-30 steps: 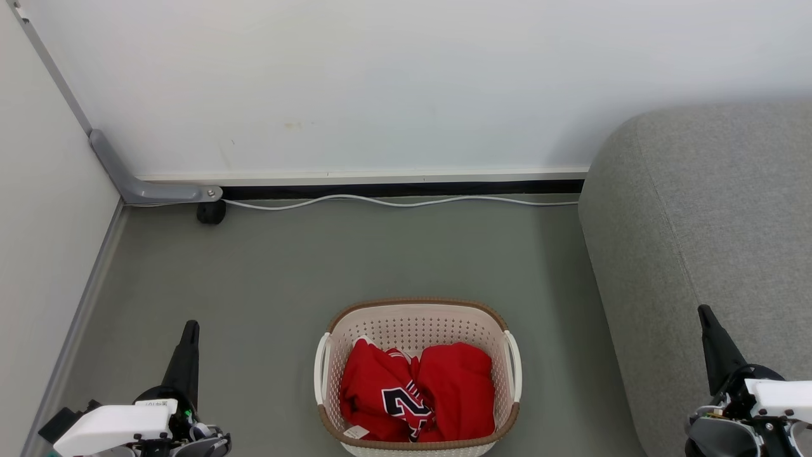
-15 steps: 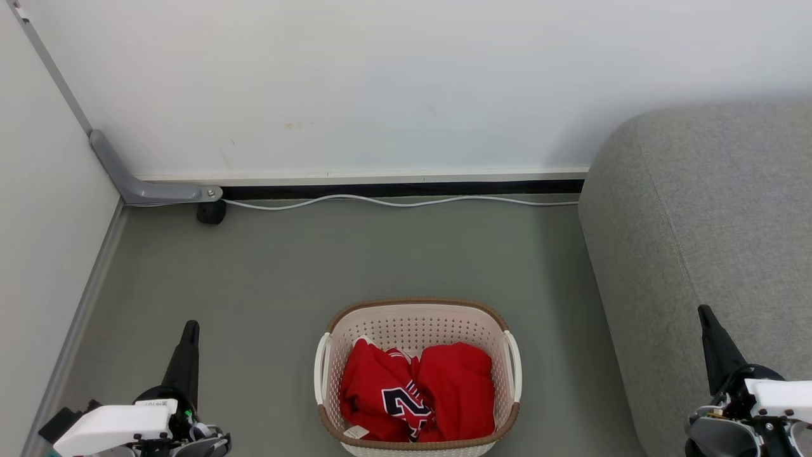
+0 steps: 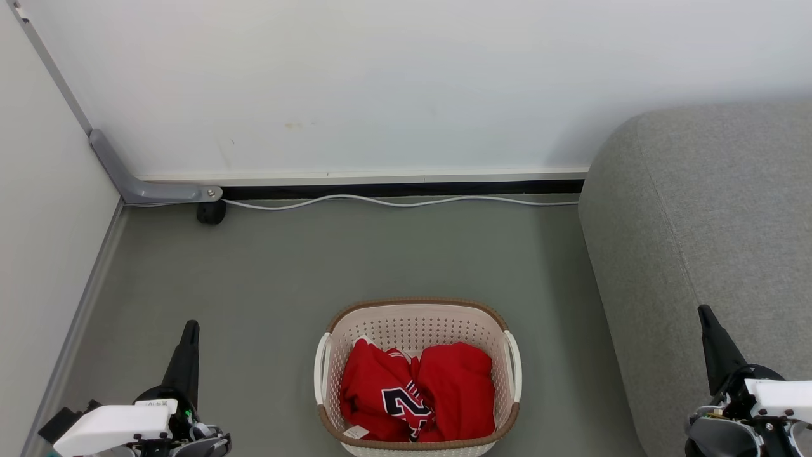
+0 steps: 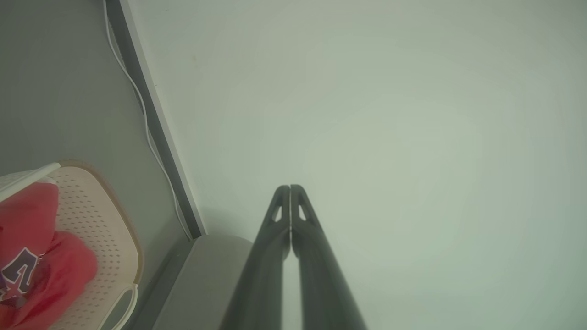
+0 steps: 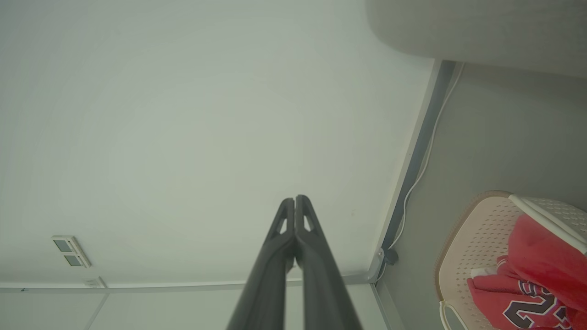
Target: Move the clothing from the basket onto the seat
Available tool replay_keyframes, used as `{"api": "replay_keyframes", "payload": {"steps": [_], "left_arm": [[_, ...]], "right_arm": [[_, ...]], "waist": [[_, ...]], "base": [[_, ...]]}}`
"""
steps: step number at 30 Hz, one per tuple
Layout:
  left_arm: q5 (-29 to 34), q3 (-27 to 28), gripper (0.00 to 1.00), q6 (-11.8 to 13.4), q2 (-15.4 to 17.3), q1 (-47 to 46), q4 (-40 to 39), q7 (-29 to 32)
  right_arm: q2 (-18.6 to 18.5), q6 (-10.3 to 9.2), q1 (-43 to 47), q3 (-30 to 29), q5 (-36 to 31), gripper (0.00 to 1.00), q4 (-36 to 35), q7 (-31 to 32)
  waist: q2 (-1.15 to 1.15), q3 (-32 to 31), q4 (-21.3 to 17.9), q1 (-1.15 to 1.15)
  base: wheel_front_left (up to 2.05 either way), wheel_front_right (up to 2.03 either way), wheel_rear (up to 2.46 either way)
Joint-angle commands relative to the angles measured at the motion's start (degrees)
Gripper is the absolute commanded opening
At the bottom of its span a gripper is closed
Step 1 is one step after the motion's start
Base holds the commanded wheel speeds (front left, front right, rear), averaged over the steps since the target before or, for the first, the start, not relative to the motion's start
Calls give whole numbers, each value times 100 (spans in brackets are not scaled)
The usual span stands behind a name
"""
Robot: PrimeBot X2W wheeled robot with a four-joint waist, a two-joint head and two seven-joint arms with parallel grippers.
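Right wrist view shows basket (image 5: 463, 256) and wall panel (image 5: 71, 251).

The left claw (image 3: 189, 327) rests at the lower left, its two dark fingers (image 4: 270, 247) pressed flat together and pointing forward. The right claw (image 3: 703, 311) rests at the lower right, closed the same way, tip leaning slightly inward.

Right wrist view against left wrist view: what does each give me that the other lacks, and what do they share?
Right wrist adds: the right gripper, shut on nothing; two wall plates; the grey corner bracket. Left wrist adds: the left gripper, shut on nothing. Both share: the basket with the red clothing inside it, the grey seat, and the white cable along the wall.
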Motion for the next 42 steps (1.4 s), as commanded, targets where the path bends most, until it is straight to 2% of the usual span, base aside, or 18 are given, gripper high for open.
{"api": "replay_keyframes", "payload": {"steps": [1,42], "left_arm": [[-23,168,0,-43,99,-332,-169,33],[-23,168,0,-43,99,-332,-169,33]], "right_arm": [[-60,25,-100,105,67,0,-179,42],[-60,25,-100,105,67,0,-179,42]], "waist": [[0,0,0,0],[0,0,0,0]], "base": [[0,0,0],[0,0,0]]}}
